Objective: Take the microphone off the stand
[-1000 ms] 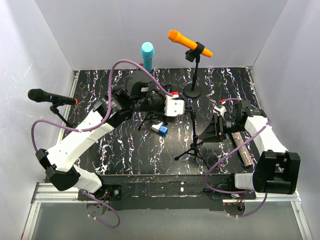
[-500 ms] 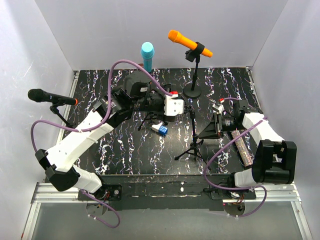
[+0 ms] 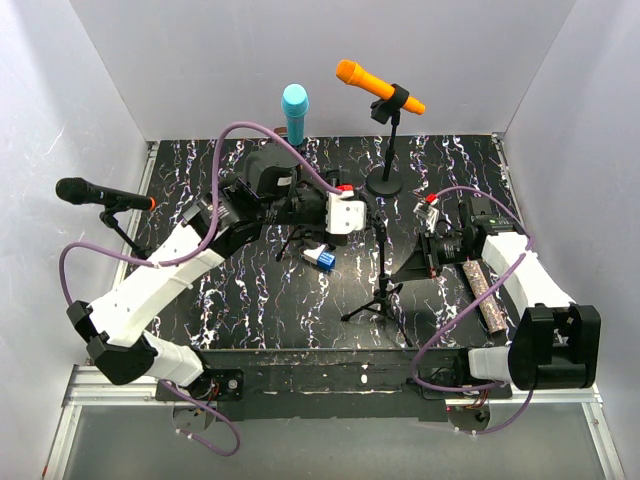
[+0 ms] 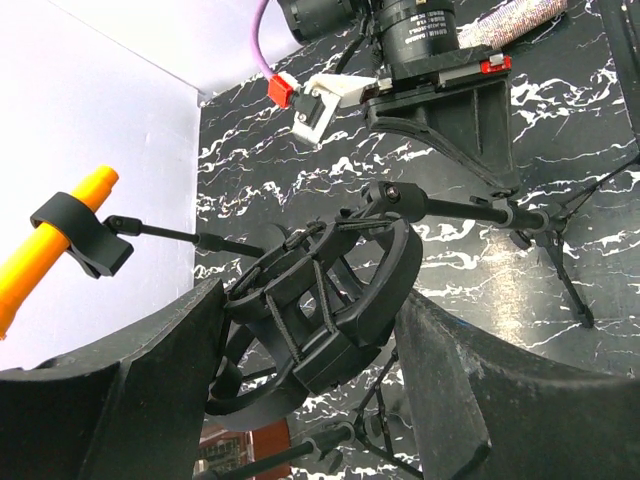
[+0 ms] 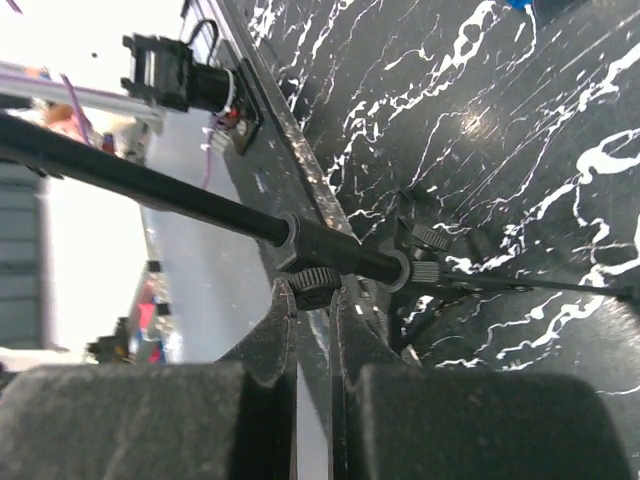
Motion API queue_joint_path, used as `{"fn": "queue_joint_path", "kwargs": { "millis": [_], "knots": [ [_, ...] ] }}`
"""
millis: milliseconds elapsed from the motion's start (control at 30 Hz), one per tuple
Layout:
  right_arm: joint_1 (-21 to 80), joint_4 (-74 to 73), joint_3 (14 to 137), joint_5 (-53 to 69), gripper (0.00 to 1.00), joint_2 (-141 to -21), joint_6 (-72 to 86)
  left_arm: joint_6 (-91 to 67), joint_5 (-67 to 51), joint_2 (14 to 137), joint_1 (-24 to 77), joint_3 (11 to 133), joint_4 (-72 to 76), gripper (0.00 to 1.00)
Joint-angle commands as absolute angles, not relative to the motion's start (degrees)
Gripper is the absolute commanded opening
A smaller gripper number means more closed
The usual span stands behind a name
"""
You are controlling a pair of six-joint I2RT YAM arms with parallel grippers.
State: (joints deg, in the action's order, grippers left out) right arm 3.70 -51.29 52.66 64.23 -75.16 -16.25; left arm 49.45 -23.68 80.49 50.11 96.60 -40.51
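A black tripod stand (image 3: 383, 270) stands mid-table, topped by a ring-shaped shock mount (image 4: 320, 300) whose ring looks empty. My left gripper (image 3: 362, 215) (image 4: 312, 300) spans that mount, and both fingers touch its ring. My right gripper (image 3: 405, 268) (image 5: 312, 292) is shut, its fingertips pinching a knurled knob (image 5: 318, 281) on the stand's pole. A glittery pink microphone (image 3: 486, 298) (image 4: 520, 18) lies flat on the table, right of my right gripper. An orange microphone (image 3: 375, 87) (image 4: 50, 255) sits clipped on a round-based stand at the back.
A cyan microphone (image 3: 294, 110) stands upright at the back. A black microphone (image 3: 95, 193) is on a stand at the left edge. A small blue and white piece (image 3: 320, 258) lies beside the tripod. White walls enclose three sides.
My right gripper has moved left toward the tripod's pole and closed on its knob. The tripod's legs have shifted slightly left. The left arm has held still.
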Motion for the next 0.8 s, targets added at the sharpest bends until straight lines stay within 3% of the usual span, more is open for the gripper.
{"fn": "queue_joint_path", "kwargs": {
  "millis": [0, 100, 200, 267, 367, 533, 767],
  "knots": [
    [6.6, -53.2, 54.8, 69.2, 0.01, -73.1, -22.4, 51.1, -21.4, 79.5, 50.0, 95.4, -41.0, 0.48],
    [6.6, -53.2, 53.8, 68.4, 0.02, -73.0, -21.9, 53.0, -21.3, 78.6, 49.9, 94.8, -42.0, 0.47],
    [6.5, -49.8, 52.4, 68.4, 0.39, -72.3, -15.6, 53.9, -20.5, 77.3, 49.8, 93.4, -41.8, 0.47],
    [6.5, -46.8, 51.8, 69.2, 0.58, -72.4, -11.3, 53.9, -20.5, 76.4, 49.7, 92.5, -41.7, 0.47],
    [6.5, -43.6, 51.6, 70.8, 0.7, -73.2, -7.7, 54.5, -20.8, 75.6, 49.7, 91.5, -41.9, 0.46],
    [6.7, -43.4, 52.5, 69.5, 0.73, -76.2, -6.9, 54.8, -20.8, 75.1, 49.6, 91.4, -42.3, 0.47],
    [8.7, -42.8, 53.1, 71.2, 0.53, -78.3, -6.8, 55.5, -20.0, 74.4, 49.5, 90.4, -41.3, 0.47]
  ]
}}
